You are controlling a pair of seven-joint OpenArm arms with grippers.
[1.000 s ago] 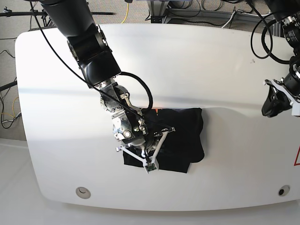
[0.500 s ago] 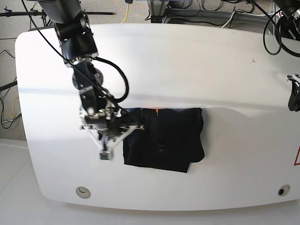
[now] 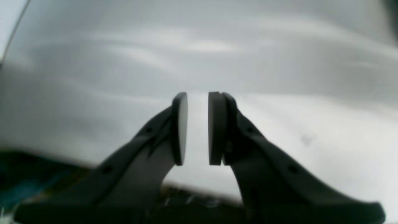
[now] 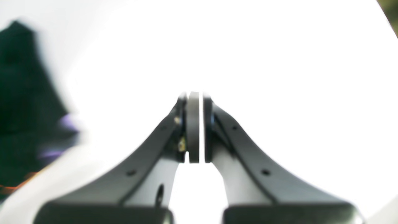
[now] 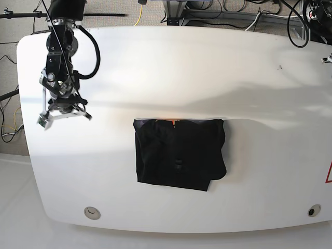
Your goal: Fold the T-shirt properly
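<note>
One folded T-shirt (image 5: 179, 154) lies mid-frame on the surface (image 5: 207, 72); right pincer (image 4: 195, 127) closed, empty, upper left; left pincer (image 3: 197, 128) slightly parted, seemingly empty.

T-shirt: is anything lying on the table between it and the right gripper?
Nothing visible. The T-shirt lies folded on the table, and only bare white surface separates it from the right gripper, which is shut and empty near the table's edge.
</note>
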